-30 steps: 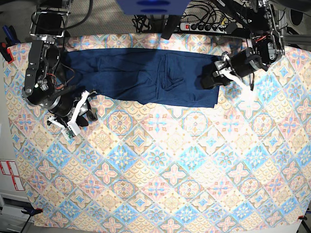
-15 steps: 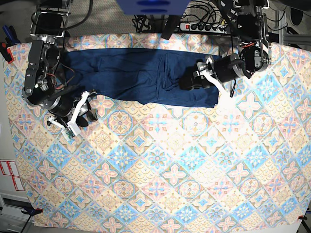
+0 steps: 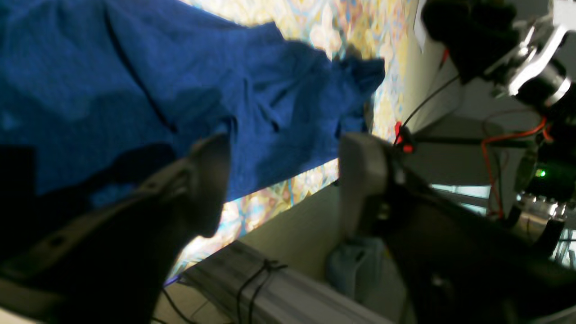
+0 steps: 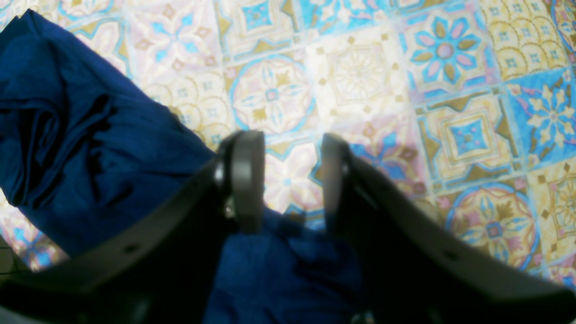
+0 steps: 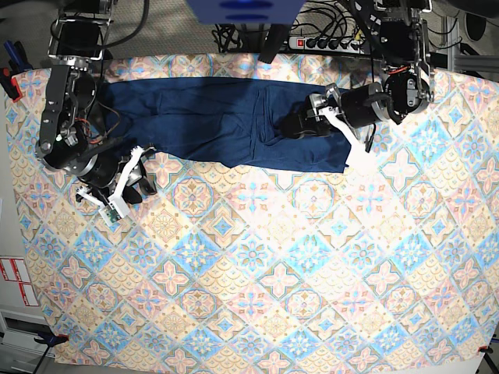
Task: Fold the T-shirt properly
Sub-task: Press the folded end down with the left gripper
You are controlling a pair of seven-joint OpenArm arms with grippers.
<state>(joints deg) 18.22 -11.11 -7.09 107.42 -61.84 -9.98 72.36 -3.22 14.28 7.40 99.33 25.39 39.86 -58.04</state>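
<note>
Base view shows the soft, thin dark navy-blue long-sleeved T-shirt (image 5: 226,125) lying limp along the patterned tabletop (image 5: 257,265)'s far edge, best pinched at a hem corner; both the left end effector (image 5: 295,125) and right end effector (image 5: 139,181) stand apart, empty.

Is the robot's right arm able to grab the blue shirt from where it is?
Probably yes. The right end effector is open just off the T-shirt's near edge, above the patterned cloth, with nothing between them.

A patterned tablecloth (image 5: 257,265) covers the table, with a power strip (image 5: 331,43) beyond its far edge.
</note>
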